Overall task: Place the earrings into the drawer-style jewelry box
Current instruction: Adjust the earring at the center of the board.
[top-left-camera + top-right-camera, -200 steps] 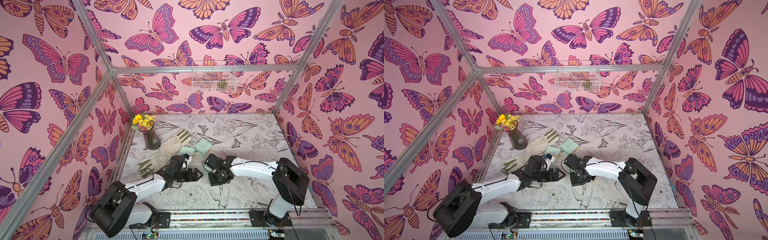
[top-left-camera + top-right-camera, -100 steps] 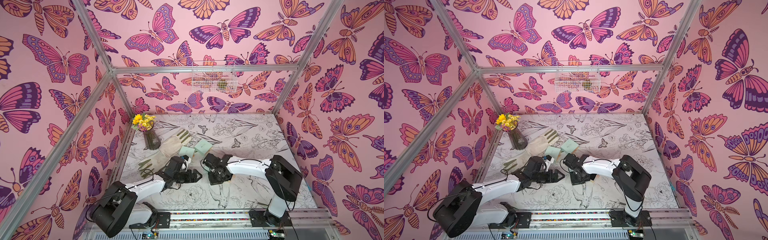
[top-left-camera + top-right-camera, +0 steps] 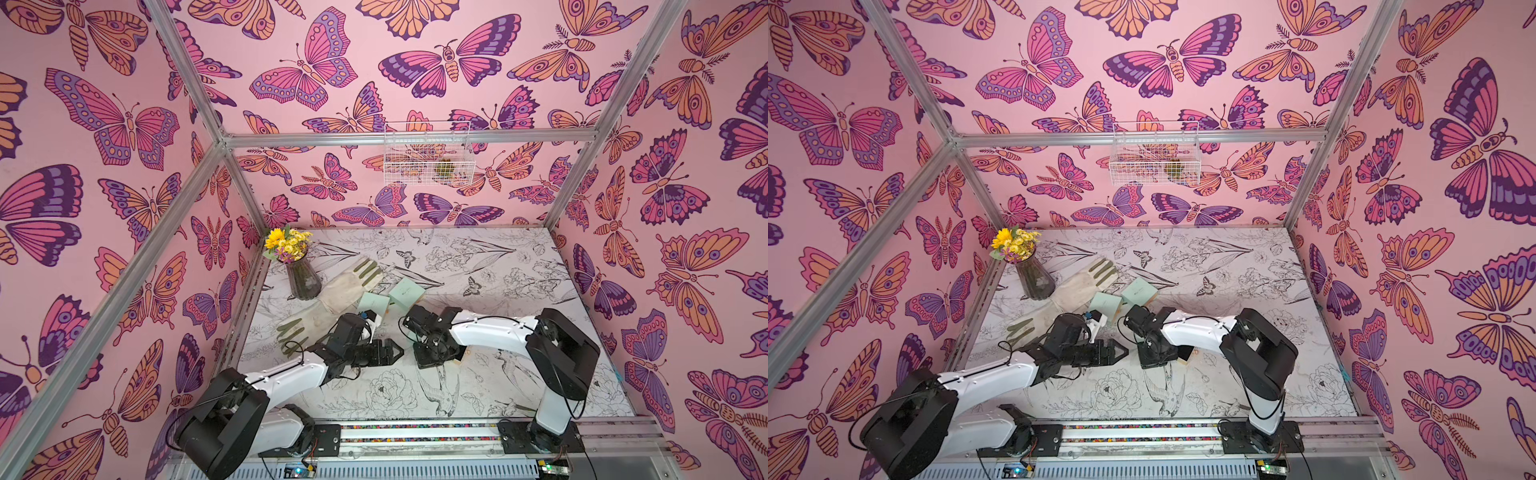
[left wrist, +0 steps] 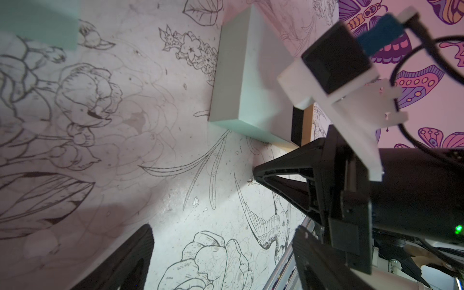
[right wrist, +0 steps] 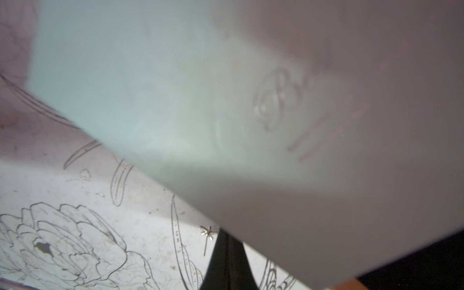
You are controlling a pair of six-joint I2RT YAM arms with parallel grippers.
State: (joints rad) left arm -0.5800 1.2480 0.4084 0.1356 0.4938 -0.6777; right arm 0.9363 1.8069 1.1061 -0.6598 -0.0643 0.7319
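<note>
Black left gripper (image 3: 395, 353): jaws spread, empty.
Black right gripper (image 4: 256, 173): pinched closed, at 3 o'clock from the left one in both top views.
Tiny gold earring (image 5: 207, 232): on floral-print table (image 5: 75, 200) — just beside the right tip.
Mint-green jewelry box (image 4: 246, 82): near the right gripper.

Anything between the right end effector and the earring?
Nothing visible. The earring lies on bare table, right beside the tip of the shut right end effector. The box sits off to one side.
</note>
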